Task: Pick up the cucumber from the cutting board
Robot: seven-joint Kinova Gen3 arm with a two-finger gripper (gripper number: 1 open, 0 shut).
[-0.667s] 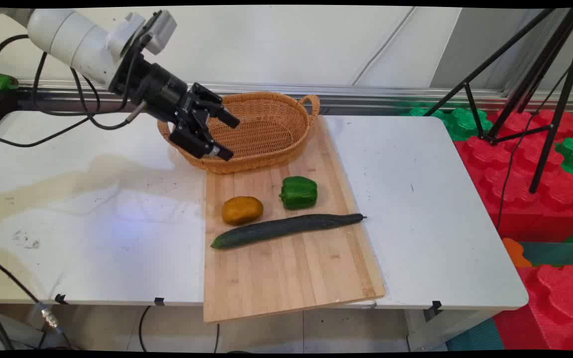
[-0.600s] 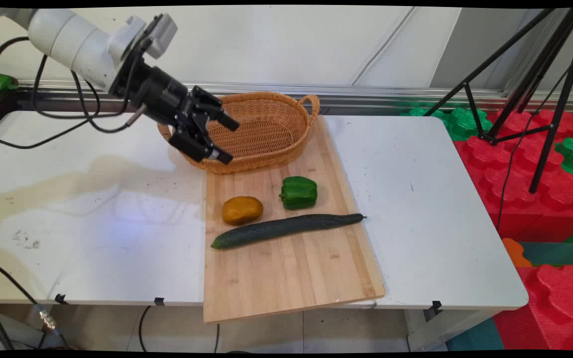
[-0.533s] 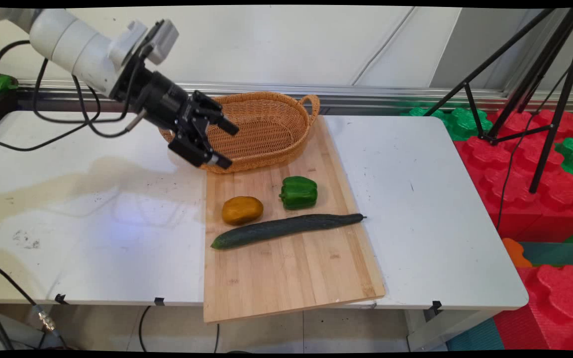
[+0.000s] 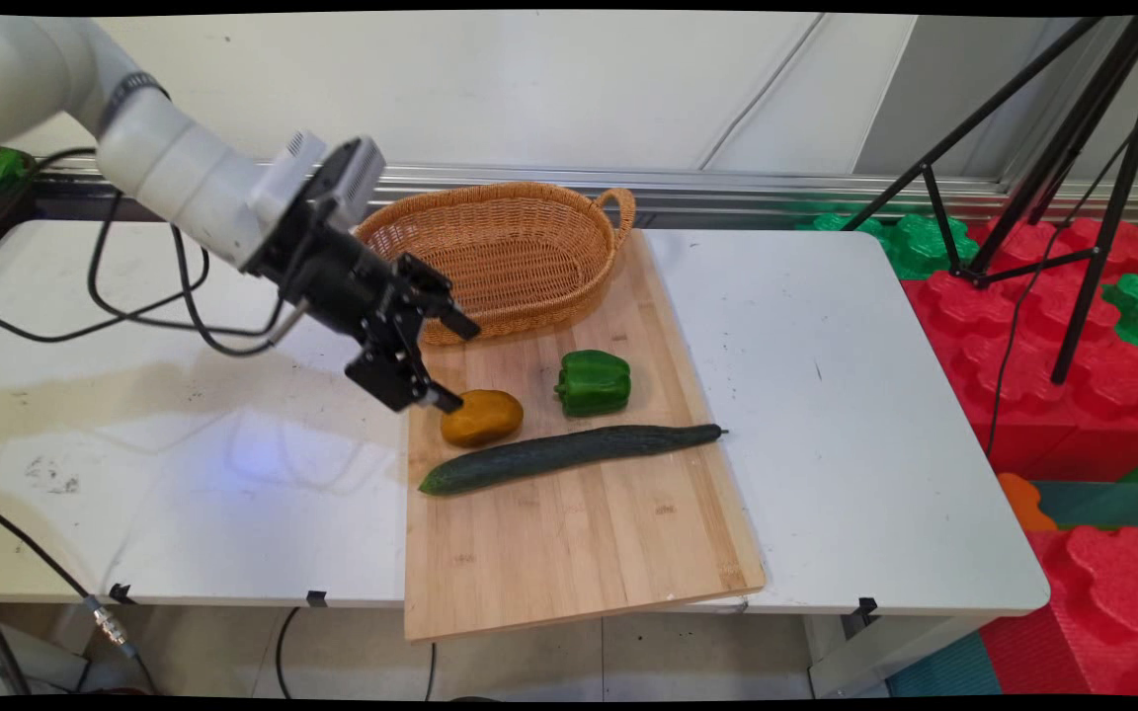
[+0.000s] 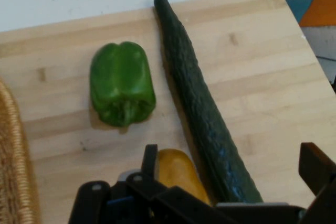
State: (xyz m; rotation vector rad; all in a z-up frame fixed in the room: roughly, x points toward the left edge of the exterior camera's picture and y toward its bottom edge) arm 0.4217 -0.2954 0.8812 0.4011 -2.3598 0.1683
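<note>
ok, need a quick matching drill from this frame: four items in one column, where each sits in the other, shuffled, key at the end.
Items:
1. pepper
2. cucumber
3. basket
4. gripper

Places:
A. at the board's far end
B. open, beside the yellow-orange fruit
C. between basket and cucumber
D. lying slantwise across the board

Pairs: 1-C, 2-D, 3-A, 4-B

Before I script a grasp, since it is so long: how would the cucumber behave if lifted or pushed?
The cucumber lies straight on the cutting board, so it probably stays stiff when lifted. Being round and slender, it may roll if nudged sideways. Gripped near one end, its length would likely make it tip; its dark skin looks bumpy, which may help grip.
</note>
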